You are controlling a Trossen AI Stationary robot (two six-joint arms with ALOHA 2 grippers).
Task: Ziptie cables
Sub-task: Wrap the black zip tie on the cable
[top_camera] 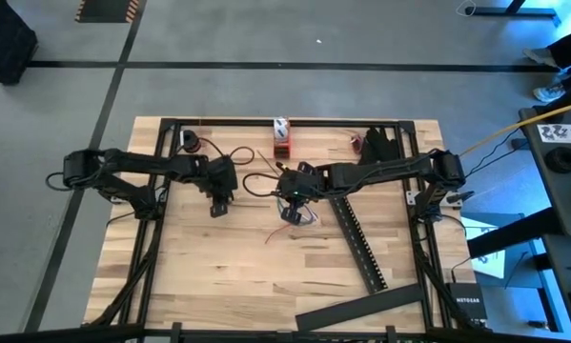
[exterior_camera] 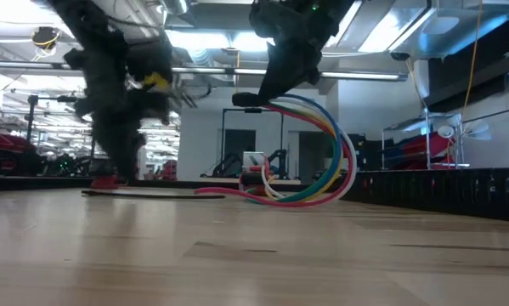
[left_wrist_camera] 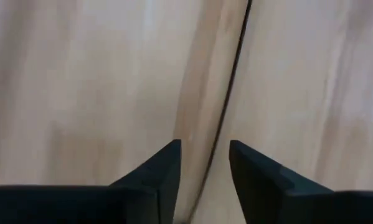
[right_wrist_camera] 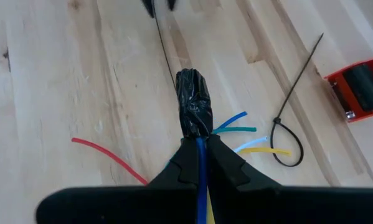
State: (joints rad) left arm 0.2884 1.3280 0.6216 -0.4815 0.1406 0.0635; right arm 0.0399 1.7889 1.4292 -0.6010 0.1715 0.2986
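Note:
The cables [exterior_camera: 326, 166] are a bunch of blue, red, yellow, green and white wires, bound at one end by a lump of black tape [right_wrist_camera: 193, 102]. My right gripper [right_wrist_camera: 198, 142], mid-table [top_camera: 291, 197], is shut on them. One loose red wire [right_wrist_camera: 108, 158] lies flat on the wood. My left gripper [left_wrist_camera: 205, 158] is open and low over the table [top_camera: 221, 205]. Its fingers stand on either side of a thin black ziptie [left_wrist_camera: 233, 74] lying flat on the wood; I see no touch. My right gripper pinches the bunch between its two fingers just behind the black-taped end [right_wrist_camera: 198, 134]; a blue wire [right_wrist_camera: 202, 162] shows in the gap. It comes slanting down from above. The taped end [exterior_camera: 247, 99] sticks out lifted clear, and the wires arc down with their bend [exterior_camera: 296, 200] on the table.
A second ziptie [right_wrist_camera: 287, 140], closed into a loop, lies beside the cables. A red tape dispenser [top_camera: 282, 138] stands near the far edge. A long black slotted bar [top_camera: 356, 238] runs slantwise on the right, and a flat black bar [top_camera: 361, 307] lies near the near edge. Bare wood [top_camera: 218, 276] lies at near left.

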